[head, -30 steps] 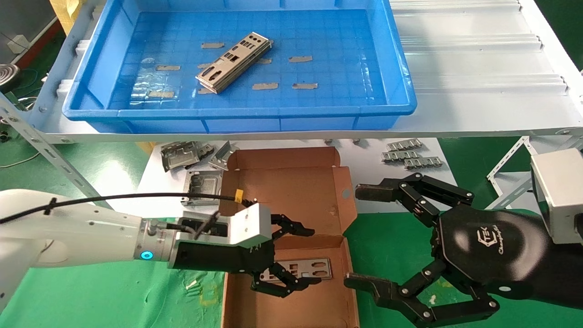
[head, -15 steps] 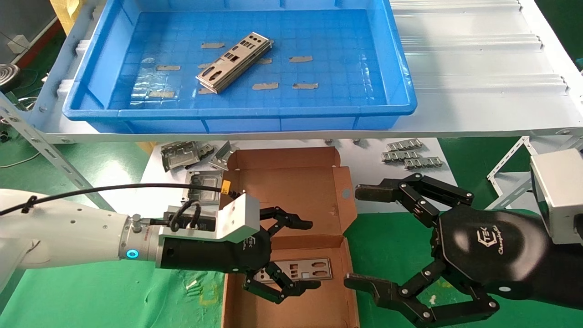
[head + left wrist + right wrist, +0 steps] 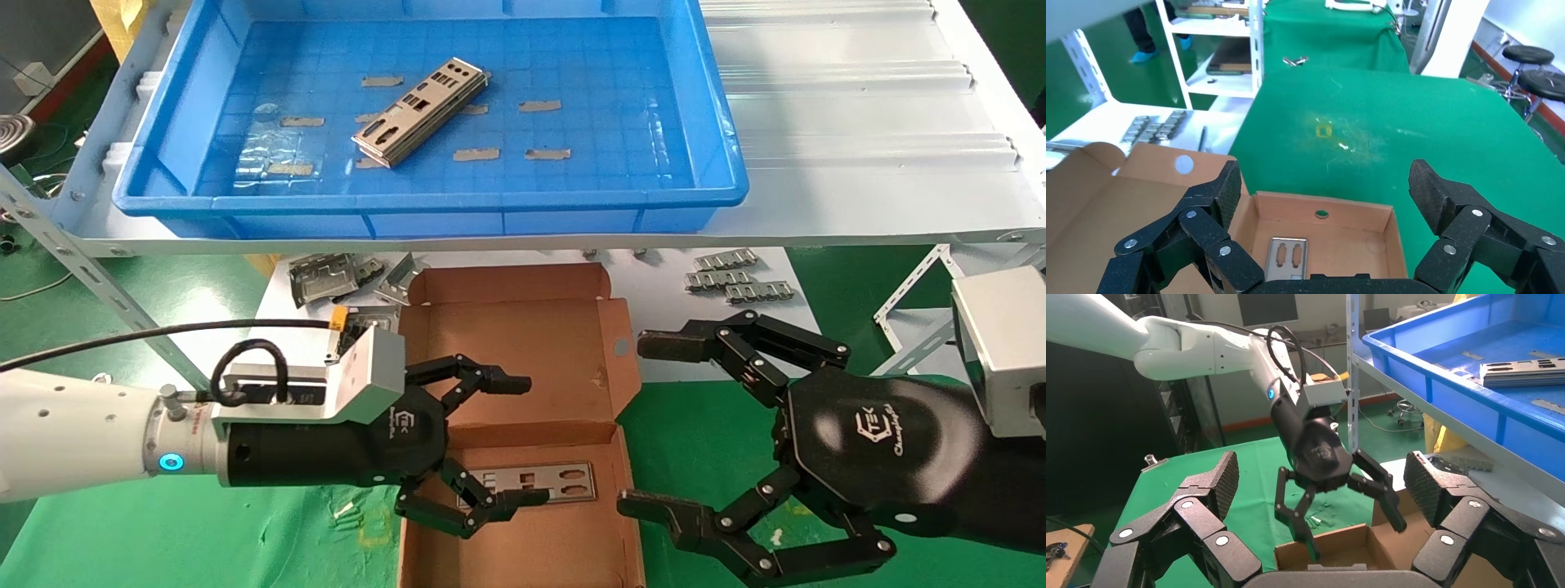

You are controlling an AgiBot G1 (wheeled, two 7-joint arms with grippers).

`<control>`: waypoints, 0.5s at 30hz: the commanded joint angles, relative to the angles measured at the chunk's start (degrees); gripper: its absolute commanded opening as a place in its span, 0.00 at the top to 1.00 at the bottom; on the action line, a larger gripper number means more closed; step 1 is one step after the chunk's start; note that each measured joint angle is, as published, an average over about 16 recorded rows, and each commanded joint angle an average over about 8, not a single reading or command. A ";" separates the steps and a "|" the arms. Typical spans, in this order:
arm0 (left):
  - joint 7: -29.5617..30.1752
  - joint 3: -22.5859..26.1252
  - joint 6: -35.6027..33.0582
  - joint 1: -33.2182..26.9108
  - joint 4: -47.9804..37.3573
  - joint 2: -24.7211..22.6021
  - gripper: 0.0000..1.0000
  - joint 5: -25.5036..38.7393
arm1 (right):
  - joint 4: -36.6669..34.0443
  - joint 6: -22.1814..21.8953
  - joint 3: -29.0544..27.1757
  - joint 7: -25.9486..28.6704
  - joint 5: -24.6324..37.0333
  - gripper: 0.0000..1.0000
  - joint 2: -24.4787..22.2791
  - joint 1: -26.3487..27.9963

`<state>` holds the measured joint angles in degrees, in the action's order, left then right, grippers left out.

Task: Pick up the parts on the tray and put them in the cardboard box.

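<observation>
We see the blue tray (image 3: 719,175) on the white shelf (image 3: 858,147), with a small stack of plates (image 3: 421,110) lying at an angle on its floor. Below the shelf, on the green table (image 3: 204,531), the cardboard box (image 3: 523,343) sits open with its lid folded back. The right gripper (image 3: 645,425) hangs just beside the box, fingers spread wide and empty. The left gripper (image 3: 511,441) reaches over the box from the other side, also spread open and holding nothing. One plate (image 3: 547,482) lies flat on the box floor, partly under the lower left finger.
</observation>
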<state>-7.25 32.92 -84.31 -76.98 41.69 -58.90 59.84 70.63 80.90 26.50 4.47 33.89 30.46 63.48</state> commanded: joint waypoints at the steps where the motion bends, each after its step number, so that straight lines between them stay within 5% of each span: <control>1: 0.75 -0.71 -0.06 0.65 1.34 1.00 0.00 -0.75 | 0.00 0.00 0.00 0.00 0.00 0.00 0.00 0.00; 15: 6.11 -5.74 -0.47 5.23 10.82 8.11 0.00 -6.10 | 0.00 0.00 0.00 0.00 0.00 0.00 0.00 0.00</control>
<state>-1.14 27.19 -84.78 -71.75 52.51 -50.80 53.74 70.63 80.90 26.50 4.47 33.89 30.46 63.48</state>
